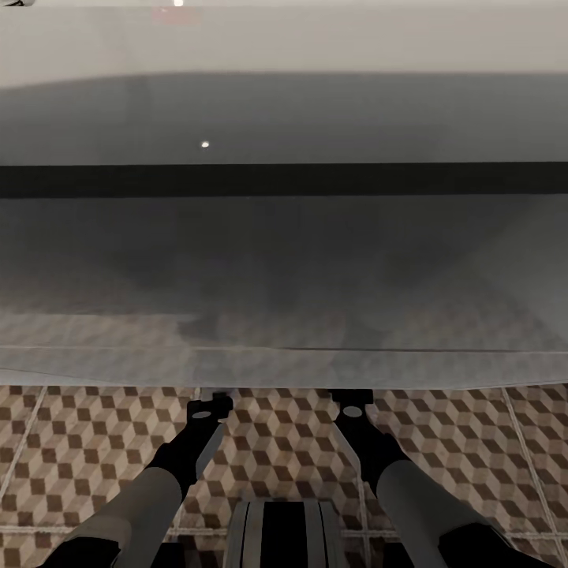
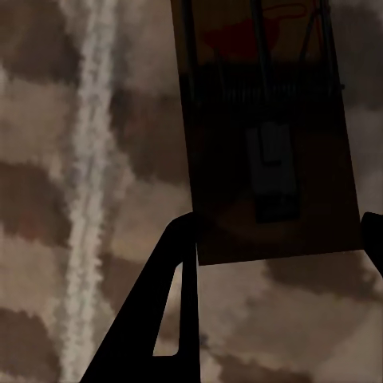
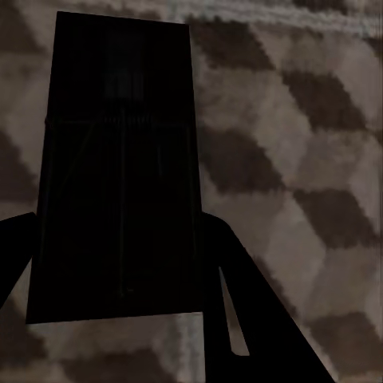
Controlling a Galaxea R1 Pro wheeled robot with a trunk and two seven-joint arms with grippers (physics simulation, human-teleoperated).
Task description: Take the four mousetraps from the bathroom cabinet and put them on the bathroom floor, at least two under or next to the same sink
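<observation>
My left gripper (image 2: 275, 235) is closed on one mousetrap (image 2: 267, 144), holding the wooden board by its near end; my right gripper (image 3: 116, 263) is clamped on a second mousetrap (image 3: 120, 159) the same way. Both hang close over the patterned floor (image 1: 79, 450), my arms reaching under the white sink unit (image 1: 284, 260). These boards look light, thin and stiff (the wire parts seem delicate), so I judge the plain wooden edges are the safest place to grip.

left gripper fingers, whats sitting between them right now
A mousetrap, its brown board and wire parts showing between the left gripper fingers in the left wrist view, with patterned bathroom floor behind it.
</observation>
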